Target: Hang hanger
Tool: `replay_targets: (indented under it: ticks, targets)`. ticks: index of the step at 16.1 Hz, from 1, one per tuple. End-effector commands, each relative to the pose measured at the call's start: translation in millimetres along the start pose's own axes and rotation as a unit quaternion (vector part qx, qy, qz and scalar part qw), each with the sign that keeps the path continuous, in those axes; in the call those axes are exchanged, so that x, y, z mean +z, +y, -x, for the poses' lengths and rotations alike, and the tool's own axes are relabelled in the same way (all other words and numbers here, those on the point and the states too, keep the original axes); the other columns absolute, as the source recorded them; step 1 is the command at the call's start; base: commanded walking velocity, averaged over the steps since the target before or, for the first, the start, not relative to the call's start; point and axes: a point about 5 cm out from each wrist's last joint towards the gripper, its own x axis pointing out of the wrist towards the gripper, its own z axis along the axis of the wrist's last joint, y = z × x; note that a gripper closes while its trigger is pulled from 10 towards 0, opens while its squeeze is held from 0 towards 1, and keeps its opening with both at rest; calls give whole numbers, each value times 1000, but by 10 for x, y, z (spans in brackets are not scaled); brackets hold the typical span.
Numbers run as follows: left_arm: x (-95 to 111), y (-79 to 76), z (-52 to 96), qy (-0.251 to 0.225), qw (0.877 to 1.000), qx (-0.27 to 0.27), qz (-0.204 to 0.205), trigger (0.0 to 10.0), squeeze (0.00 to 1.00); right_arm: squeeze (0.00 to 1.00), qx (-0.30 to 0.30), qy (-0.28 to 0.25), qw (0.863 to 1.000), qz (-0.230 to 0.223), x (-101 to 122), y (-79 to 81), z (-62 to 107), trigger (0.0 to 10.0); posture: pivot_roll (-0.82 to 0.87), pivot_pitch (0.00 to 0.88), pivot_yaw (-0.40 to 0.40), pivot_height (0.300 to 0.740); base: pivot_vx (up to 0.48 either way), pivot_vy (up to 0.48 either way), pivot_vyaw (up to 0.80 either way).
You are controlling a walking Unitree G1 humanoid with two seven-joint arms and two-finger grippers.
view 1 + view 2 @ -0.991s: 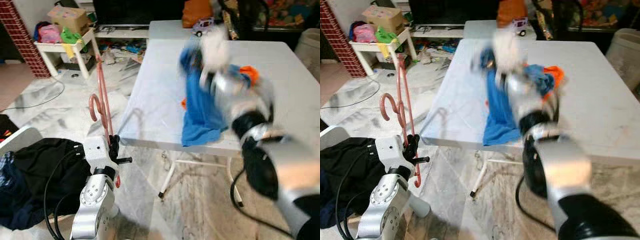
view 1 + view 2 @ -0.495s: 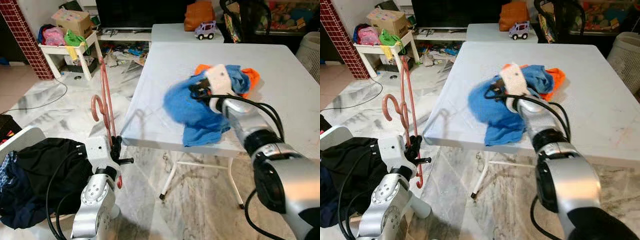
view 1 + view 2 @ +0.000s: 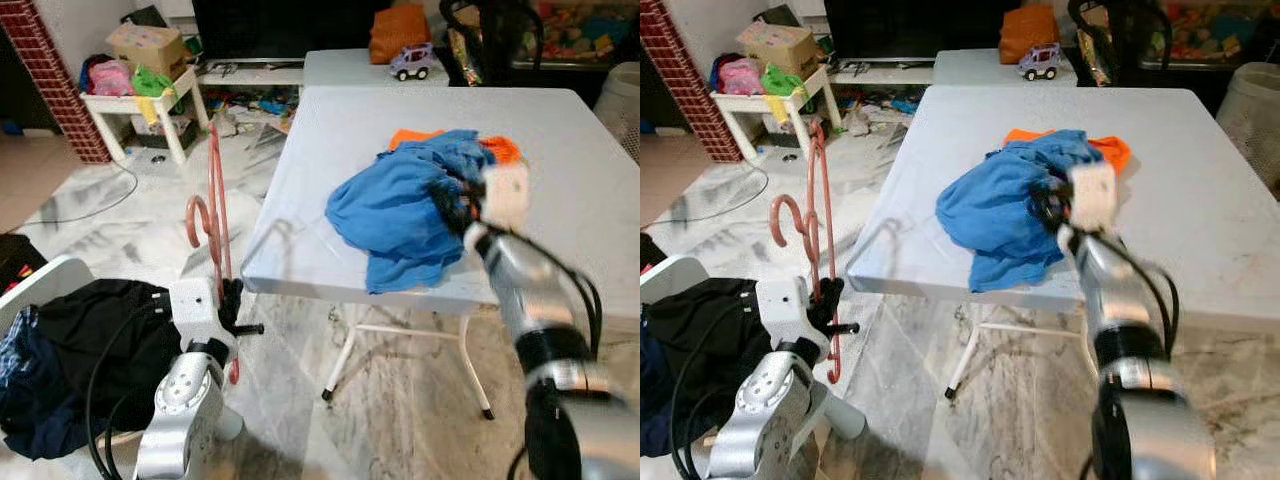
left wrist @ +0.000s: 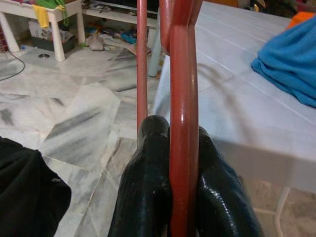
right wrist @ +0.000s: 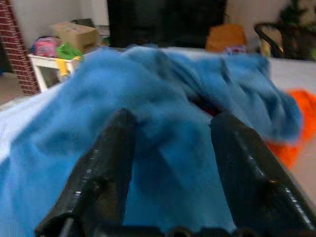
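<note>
A red hanger (image 3: 213,205) stands upright beside the table's near left corner, hook pointing left. My left gripper (image 3: 230,300) is shut on its lower bar, and the left wrist view shows both black fingers (image 4: 148,197) clamped around the red bar (image 4: 182,123). A blue garment (image 3: 395,215) lies heaped on the white folding table (image 3: 330,130), partly over an orange cloth (image 3: 502,148). My right gripper (image 3: 447,202) is at the heap's right side. In the right wrist view its fingers (image 5: 116,148) are spread, pointing into the blue fabric (image 5: 168,98). It is open.
Dark clothes (image 3: 90,340) are piled at lower left. Behind the table are a toy car (image 3: 411,62) and an orange bag (image 3: 398,30). A cluttered small white table (image 3: 130,95) stands far left, with a cable across the marble floor (image 3: 120,210). A basket (image 3: 625,85) stands at the right edge.
My right arm came down from above the blue garment to its right side. The garment, stirred half a second ago, now lies still in a heap. The left gripper and hanger barely moved.
</note>
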Motion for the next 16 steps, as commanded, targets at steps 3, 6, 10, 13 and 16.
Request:
replay_targets:
  ticks: [3,6,10,13,16]
  targets:
    - [41,-19,40,-14,999,-19,-28,10000,0,1000,-26,-16,999,12,-11,-21,179,10000,-64,0,73,740,0,0,0]
    - [49,-8,32,-15,999,-21,-29,10000,0,1000,-23,-5,999,23,-58,0,284,10000,-67,0,72,740,0,0,0]
    - [80,7,32,-21,999,-19,-30,10000,0,1000,88,51,995,3,-122,192,382,10000,-62,0,74,740,0,0,0]
    - [66,-1,31,-17,999,-20,-29,10000,0,1000,183,128,975,2,-287,313,525,10000,-65,0,72,740,0,0,0]
    - [83,-17,33,-19,999,-21,-25,10000,0,690,235,162,958,-24,-309,392,591,10000,-59,0,69,740,0,0,0]
